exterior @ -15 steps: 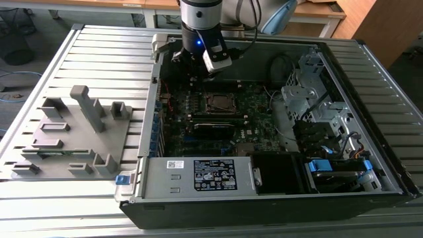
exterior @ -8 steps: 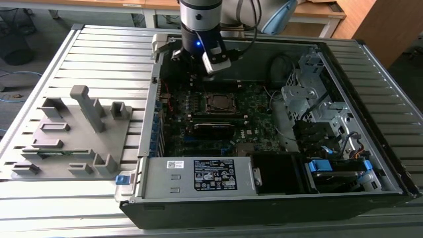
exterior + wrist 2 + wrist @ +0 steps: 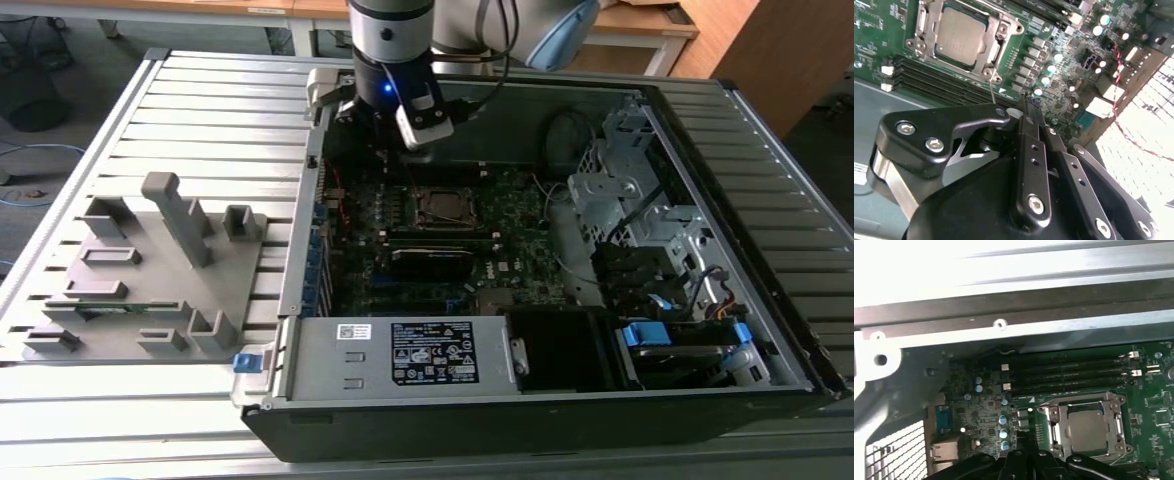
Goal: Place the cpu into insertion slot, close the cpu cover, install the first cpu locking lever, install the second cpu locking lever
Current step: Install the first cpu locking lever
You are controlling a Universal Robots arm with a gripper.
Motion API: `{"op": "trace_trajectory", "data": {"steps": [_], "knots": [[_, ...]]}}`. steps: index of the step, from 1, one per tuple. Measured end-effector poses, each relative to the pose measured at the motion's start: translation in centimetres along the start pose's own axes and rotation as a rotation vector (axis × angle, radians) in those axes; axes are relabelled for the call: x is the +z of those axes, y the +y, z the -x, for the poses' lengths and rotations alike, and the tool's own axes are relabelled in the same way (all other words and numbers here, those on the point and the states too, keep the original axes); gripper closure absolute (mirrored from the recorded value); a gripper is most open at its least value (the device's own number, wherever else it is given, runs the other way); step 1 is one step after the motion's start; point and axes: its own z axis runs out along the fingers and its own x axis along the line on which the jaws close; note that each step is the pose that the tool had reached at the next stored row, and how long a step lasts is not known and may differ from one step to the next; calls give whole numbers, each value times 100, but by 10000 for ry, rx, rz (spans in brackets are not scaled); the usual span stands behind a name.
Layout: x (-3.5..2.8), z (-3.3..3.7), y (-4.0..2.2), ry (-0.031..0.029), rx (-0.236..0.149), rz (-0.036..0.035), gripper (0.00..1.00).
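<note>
The cpu [image 3: 960,36], a flat square with a dull grey top, sits in the insertion slot [image 3: 439,208] on the green motherboard [image 3: 527,215]. The cpu cover [image 3: 1054,426], a silvery frame, lies flat around it, the chip showing through its window. The black hand [image 3: 1031,104] hovers near the socket, clenched on nothing. In the second wrist view a thin silvery rod [image 3: 992,90] runs from a socket corner toward the fingertips. The exterior view takes in the open computer case [image 3: 534,415] on the slatted tabletop [image 3: 134,420], a black label [image 3: 431,352] whose white print is too small to read, and a grey fixture [image 3: 147,270] at the exterior view's left.
</note>
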Motion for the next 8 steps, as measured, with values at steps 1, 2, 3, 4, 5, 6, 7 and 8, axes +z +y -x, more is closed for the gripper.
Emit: {"op": "trace_trajectory", "data": {"steps": [1,2,3,4,5,6,7,8], "knots": [[0,-15,-3,-4,0,30,89],[0,-27,-5,-6,2,85,89],[-1,-35,-8,0,3,190,89],[-1,-39,-10,16,7,366,89],[-1,-42,-13,35,13,537,89],[-2,-43,-16,54,18,717,89],[-3,-44,-18,70,23,849,89],[-2,-45,-19,81,26,939,89]]}}
